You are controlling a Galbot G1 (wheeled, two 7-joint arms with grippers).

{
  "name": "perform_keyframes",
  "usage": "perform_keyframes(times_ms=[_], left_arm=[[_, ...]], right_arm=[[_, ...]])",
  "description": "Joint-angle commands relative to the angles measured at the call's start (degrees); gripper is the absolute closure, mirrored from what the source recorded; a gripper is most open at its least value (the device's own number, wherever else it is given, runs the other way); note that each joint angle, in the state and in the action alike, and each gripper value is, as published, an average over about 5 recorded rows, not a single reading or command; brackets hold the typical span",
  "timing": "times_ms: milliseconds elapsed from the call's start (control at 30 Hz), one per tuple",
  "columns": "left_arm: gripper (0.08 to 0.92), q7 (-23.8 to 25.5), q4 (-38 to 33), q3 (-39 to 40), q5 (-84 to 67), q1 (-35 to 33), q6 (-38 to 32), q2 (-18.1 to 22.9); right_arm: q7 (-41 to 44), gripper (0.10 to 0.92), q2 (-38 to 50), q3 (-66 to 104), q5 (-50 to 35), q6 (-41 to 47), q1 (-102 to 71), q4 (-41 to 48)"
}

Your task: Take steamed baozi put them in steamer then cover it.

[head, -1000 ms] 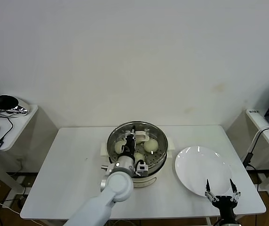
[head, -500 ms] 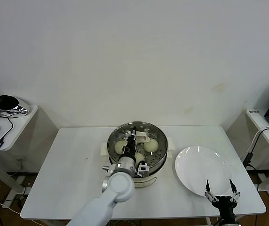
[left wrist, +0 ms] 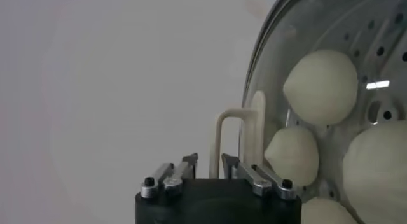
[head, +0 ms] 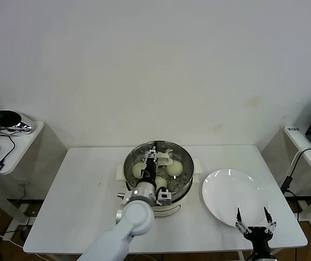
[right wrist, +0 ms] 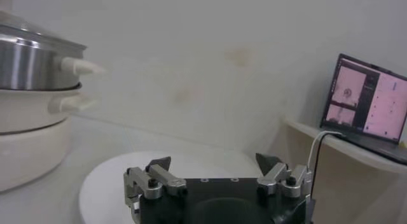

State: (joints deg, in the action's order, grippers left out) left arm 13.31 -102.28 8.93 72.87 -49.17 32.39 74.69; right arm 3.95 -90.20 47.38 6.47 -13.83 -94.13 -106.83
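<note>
Baozi (head: 174,167), four in number, lie on the perforated floor of the steamer (head: 184,186), seen through the clear cover (head: 165,145) that sits on the steamer's rim. Nearest the camera in the head view, the right gripper (head: 255,223) hangs parked at the table's front edge by the white plate (head: 226,196), its fingers spread wide and holding nothing, well apart from the steamer. Farther in, the left gripper (head: 150,161) stands directly above the cover's centre. In the left wrist view the cream handle (left wrist: 238,133) lies just ahead of the left gripper's fingertips (left wrist: 189,161), in line with the narrow gap between them but not within it; the fingers are partly apart and grip nothing. Judged from this, covering looks complete, and any withdrawal should run straight back along that line.
</note>
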Motion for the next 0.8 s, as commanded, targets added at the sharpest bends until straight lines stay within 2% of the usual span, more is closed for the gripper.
perform_keyframes(times_ms=[33,267,367,467,567,633,800], left_arm=[[0.423,-0.89,-9.09,-1.25,-4.20,-5.73,-1.06,-5.22],[0.225,-6.10,-18.76,-5.83,-15.76,-13.86,-7.94,-9.20],[0.185,-9.41,-24.18,-10.05,-23.12,-18.41,-10.19,-10.89],[0.178,-15.83,-27.28,-15.63,-38.69,-24.75,-16.93,-12.48],[0.177,-22.54,-25.56,-23.98,-57.81,-33.66,-32.33,-11.51],[0.177,-25.49,-24.45,-29.44,-66.92,-39.70,-38.91,-10.06],[0.177,-27.49,-25.35,-34.62,-80.89,-51.65,-39.52,-7.51]], right_arm=[[-0.02,0.203,0.04,-0.07,0.07,-0.09,-0.05,0.06],[-0.18,0.203,-0.08,-0.99,0.61,-0.17,0.00,0.41],[-0.15,0.203,-0.05,-1.19,0.73,-0.28,-0.19,0.45],[-0.01,0.203,0.15,-1.18,0.66,-0.50,-0.32,0.42],[0.23,0.203,0.39,-1.41,0.55,-0.83,-0.34,0.44],[0.44,0.203,0.60,-1.90,0.44,-0.90,-0.44,0.36],[1.73,0.203,1.94,-3.77,-1.00,-0.48,-1.68,-0.21]])
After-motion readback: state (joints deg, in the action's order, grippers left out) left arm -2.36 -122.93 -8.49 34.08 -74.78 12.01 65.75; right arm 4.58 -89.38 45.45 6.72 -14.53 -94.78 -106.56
